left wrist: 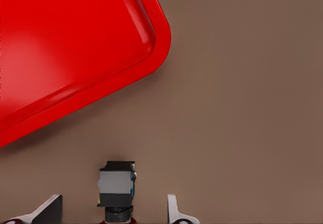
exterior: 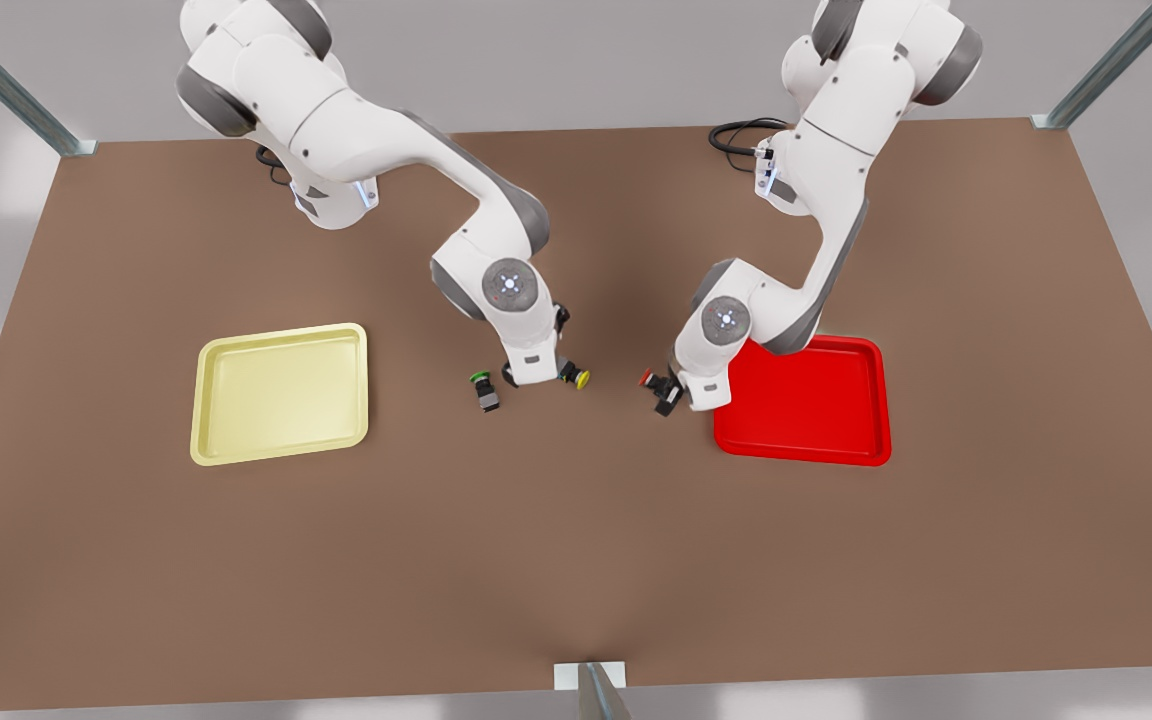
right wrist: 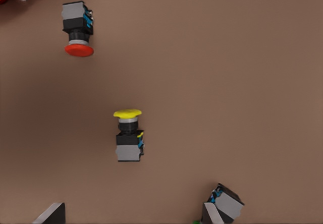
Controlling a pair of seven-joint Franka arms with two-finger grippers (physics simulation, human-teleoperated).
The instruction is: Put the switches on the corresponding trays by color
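Straddling red switch [left wrist: 117,186], left fingers [left wrist: 174,211] open wide, not touching.

Even bright light, soft shadows.

No text, label, brand, number or sign can be read anywhere in these pictures. The switches, the trays, the arms and the desk all show plain, unmarked surfaces.
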